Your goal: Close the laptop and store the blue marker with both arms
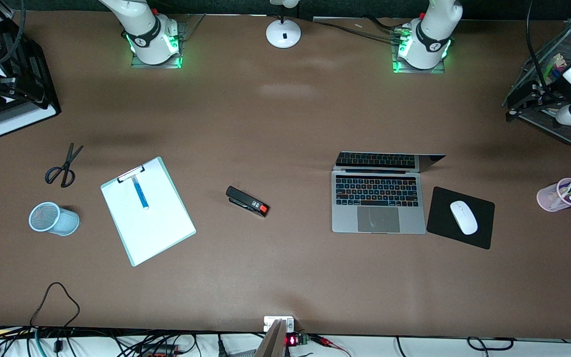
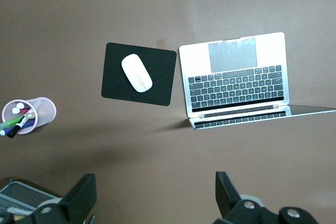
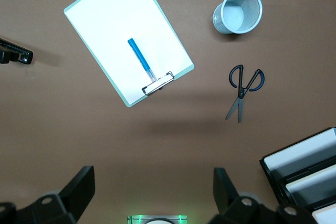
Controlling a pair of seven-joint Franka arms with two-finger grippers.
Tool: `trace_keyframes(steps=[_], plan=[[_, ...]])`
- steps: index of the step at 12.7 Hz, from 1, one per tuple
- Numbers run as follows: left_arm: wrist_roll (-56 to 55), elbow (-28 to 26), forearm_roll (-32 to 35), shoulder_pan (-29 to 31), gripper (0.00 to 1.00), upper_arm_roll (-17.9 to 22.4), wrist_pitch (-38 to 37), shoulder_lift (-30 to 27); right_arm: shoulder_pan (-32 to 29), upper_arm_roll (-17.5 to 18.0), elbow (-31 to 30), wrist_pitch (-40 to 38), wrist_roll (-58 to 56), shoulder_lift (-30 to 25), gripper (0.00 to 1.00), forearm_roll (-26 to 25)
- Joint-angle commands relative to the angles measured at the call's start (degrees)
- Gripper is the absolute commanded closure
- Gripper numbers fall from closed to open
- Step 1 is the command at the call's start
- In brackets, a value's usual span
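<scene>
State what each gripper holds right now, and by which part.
Nothing is held. The left gripper is open and empty high over the table by the mesh trays; the right gripper is open and empty high over the table by the black document tray.

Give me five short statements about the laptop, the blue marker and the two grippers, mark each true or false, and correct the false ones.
1. The laptop is closed. False: its lid stands open, with the keyboard showing.
2. The blue marker lies on the clipboard. True.
3. The white mouse sits on the laptop's trackpad. False: it rests on the black mouse pad beside the laptop.
4. The left gripper is open and holds nothing, up over the table near the mesh trays. True.
5. The right gripper is shut on the blue marker. False: it is open and empty, up over the table near the black document tray.
</scene>
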Motion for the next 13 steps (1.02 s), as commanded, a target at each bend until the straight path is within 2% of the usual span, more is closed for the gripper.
trace_keyframes(steps=[1,6,9,13], plan=[[1.19,-1.00,0.23,0.59,0.00,-0.26,0.61,-1.06,0.01,0.26,0.68,-1.24,0.47,-0.21,0.00,0.07],[1.19,-0.91,0.23,0.59,0.00,-0.44,0.61,-0.98,0.28,0.34,0.94,-0.72,0.30,1.02,0.00,-0.02],[1.19,-0.56,0.23,0.59,0.00,-0.44,0.70,-0.89,1.07,0.34,1.20,-0.02,0.56,4.44,0.00,0.16],[0.93,1.97,0.05,-0.11,0.00,-0.53,0.70,0.95,1.59,0.43,1.29,7.79,0.30,12.25,0.00,0.33]])
